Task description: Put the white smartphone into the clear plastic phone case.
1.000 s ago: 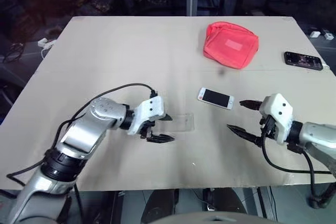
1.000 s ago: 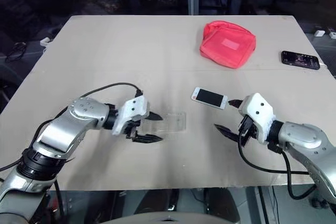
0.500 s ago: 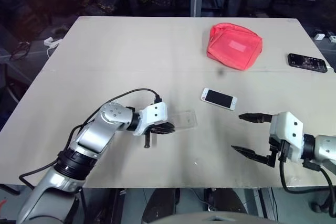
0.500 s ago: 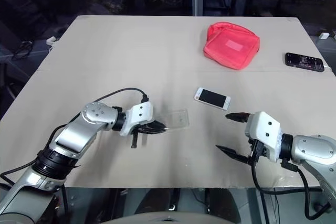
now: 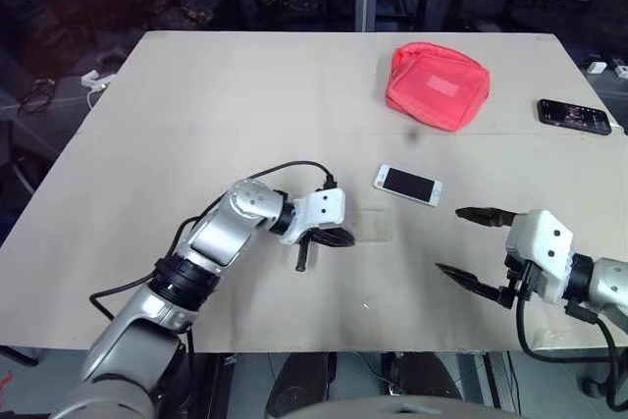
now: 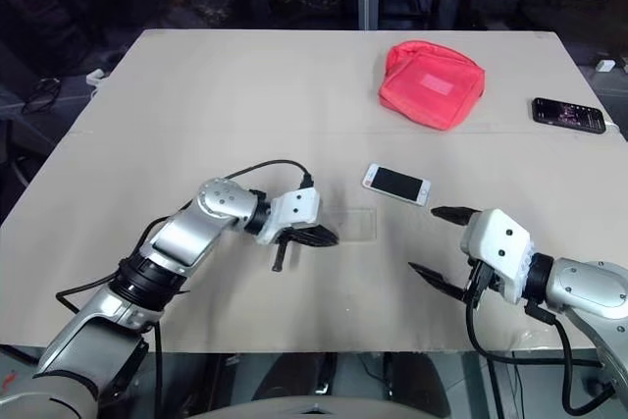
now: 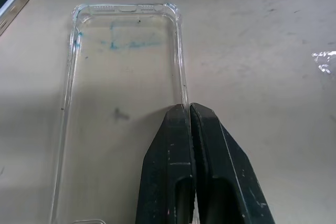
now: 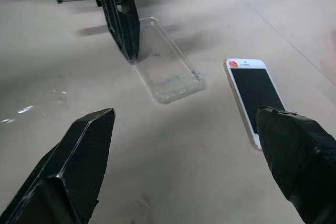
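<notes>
While the head views show the clear plastic phone case only as a faint outline near the middle of the table, the left wrist view shows its rim and blue marks plainly. There the left gripper has its fingers pressed together against the case's long edge; whether they pinch the rim I cannot tell. The white smartphone lies screen-up just beside the case, toward the table's right edge. The right gripper, fingers spread wide, hovers over the right part of the table.
</notes>
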You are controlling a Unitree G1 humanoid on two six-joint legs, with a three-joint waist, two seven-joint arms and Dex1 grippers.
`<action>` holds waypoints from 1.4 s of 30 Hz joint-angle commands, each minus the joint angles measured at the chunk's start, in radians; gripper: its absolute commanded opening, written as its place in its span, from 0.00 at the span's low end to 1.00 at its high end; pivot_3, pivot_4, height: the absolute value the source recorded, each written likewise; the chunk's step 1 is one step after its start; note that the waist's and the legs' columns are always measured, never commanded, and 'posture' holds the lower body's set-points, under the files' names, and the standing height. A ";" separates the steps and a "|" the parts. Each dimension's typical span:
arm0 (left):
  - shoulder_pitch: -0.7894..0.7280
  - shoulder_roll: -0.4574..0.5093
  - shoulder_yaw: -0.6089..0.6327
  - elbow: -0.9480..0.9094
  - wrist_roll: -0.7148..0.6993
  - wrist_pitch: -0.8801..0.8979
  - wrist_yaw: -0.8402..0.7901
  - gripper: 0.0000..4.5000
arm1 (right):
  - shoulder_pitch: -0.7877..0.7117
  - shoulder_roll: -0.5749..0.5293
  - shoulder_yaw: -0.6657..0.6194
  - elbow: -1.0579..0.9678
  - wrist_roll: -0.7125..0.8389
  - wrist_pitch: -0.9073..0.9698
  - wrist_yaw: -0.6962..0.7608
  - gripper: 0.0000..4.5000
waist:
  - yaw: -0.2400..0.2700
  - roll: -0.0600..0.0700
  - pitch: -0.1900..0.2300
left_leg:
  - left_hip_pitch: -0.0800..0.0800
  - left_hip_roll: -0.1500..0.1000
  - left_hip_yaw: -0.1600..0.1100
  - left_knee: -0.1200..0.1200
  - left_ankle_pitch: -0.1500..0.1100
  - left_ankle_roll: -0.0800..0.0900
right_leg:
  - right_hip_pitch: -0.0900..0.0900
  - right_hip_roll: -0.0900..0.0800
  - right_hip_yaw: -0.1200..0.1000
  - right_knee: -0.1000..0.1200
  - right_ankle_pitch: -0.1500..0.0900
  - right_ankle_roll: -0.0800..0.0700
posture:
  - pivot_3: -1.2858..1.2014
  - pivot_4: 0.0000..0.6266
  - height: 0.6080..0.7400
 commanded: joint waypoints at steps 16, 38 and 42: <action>0.326 0.094 0.521 -0.470 -0.438 0.346 0.126 0.98 | -0.603 0.113 0.394 0.568 -0.250 0.057 0.003 1.00 | -0.041 0.000 0.002 | 0.000 0.001 0.001 -0.001 0.002 -0.003 | -0.002 0.000 0.001 0.000 0.000 0.000 | 0.52 0.24 1.00; 0.750 0.102 0.898 -0.704 -0.725 0.315 0.284 1.00 | -0.938 0.293 0.550 1.290 -0.463 -0.157 0.258 0.61 | -0.015 -0.001 -0.004 | 0.003 0.001 0.002 -0.003 0.002 -0.004 | -0.001 -0.002 0.002 -0.001 0.000 -0.001 | 0.52 0.24 1.00; 0.787 0.089 0.910 -0.670 -0.727 0.269 0.267 1.00 | -0.935 0.266 0.504 1.184 -0.429 -0.154 0.284 0.61 | -0.013 -0.001 -0.005 | 0.003 0.000 0.002 -0.003 0.002 -0.004 | 0.000 -0.003 0.002 -0.001 0.001 -0.001 | 0.52 0.24 1.00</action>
